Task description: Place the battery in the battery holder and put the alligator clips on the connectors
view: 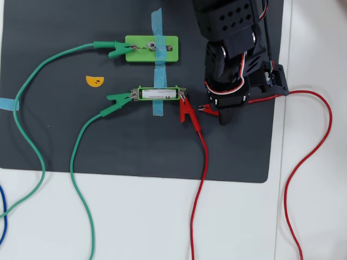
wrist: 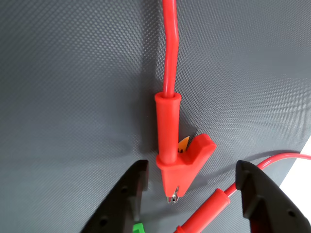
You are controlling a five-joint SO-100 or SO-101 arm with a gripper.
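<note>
The battery (view: pixel 159 94) lies in the light-green battery holder (view: pixel 142 89). A green alligator clip (view: pixel 120 98) sits at the holder's left end. A red alligator clip (view: pixel 187 111) (wrist: pixel 176 160) touches its right end; I cannot tell whether it grips the connector. A second red clip (view: pixel 208 109) (wrist: pixel 210 208) lies loose just to the right. In the wrist view my gripper (wrist: pixel 192 167) is open, its black fingers (wrist: pixel 130 194) either side of the first red clip and not touching it. Overhead, the arm hides most of the gripper (view: pixel 219 112).
A wider green block (view: pixel 162 49) with a bulb has another green clip (view: pixel 116 50) on its left tab. Blue tape (view: pixel 157 65) holds both green pieces to the dark mat (view: pixel 65 141). An orange half-disc (view: pixel 94 81) lies on the mat. Wires loop onto the white table (view: pixel 162 216).
</note>
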